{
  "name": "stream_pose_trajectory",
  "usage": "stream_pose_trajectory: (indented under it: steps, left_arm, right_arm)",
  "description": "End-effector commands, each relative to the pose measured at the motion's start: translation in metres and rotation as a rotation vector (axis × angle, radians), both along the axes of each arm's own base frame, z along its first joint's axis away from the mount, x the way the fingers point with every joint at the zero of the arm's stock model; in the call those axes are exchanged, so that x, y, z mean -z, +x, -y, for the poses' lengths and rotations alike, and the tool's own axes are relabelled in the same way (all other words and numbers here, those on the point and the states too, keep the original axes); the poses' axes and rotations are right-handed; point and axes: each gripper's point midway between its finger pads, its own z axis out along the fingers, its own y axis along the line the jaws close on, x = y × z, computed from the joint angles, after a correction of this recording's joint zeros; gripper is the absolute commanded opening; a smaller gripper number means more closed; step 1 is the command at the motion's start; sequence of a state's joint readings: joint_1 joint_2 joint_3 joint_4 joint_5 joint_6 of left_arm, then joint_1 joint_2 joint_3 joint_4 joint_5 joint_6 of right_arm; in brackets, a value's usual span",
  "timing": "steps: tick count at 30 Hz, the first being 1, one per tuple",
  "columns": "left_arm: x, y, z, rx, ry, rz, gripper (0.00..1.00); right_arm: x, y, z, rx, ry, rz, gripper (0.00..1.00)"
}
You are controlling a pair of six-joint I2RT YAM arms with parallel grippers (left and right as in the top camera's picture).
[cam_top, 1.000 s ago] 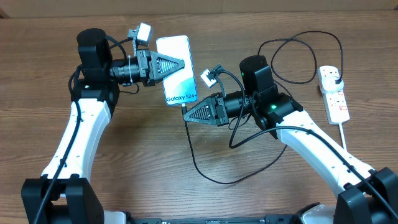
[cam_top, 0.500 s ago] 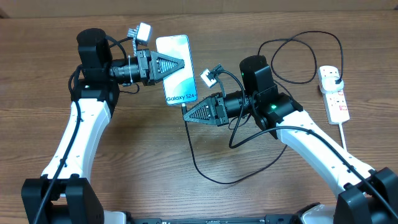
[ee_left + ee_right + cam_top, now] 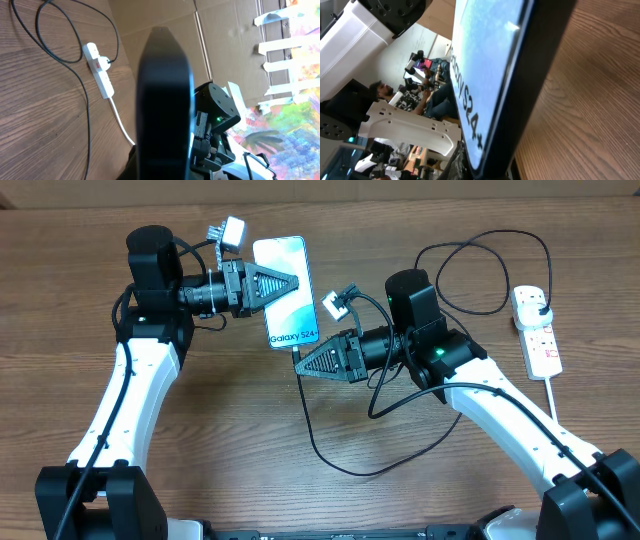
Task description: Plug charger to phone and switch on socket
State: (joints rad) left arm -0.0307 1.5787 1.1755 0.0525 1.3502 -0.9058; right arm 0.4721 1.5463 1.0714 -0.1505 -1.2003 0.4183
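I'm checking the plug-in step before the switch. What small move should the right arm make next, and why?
Probably ease the right gripper slightly toward the phone's lower short edge, pressing the charger tip home. The left gripper holds the phone and the right one sits at that edge, but whether the tip is seated is hidden. The socket comes afterwards.

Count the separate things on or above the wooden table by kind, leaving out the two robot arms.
slim rectangular smartphone with a light blue screen: 1
long thin black charger cable: 1
white elongated power strip with red switch marks: 1
Total: 3
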Motion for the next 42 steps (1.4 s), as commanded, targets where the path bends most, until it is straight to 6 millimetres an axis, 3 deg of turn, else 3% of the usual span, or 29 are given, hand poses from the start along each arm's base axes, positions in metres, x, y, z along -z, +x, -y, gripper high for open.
stream_pose_trajectory:
  steps: [1,42]
  left_arm:
    - [-0.004,-0.003,0.004,0.029,-0.002,0.040,0.04]
    - [-0.007,-0.010,0.005,0.077,-0.009,0.110,0.04]
  right_arm:
    - [-0.003,0.000,0.001,0.010,0.002,0.015,0.04]
    - [0.000,0.015,0.002,0.100,-0.035,-0.053,0.04]
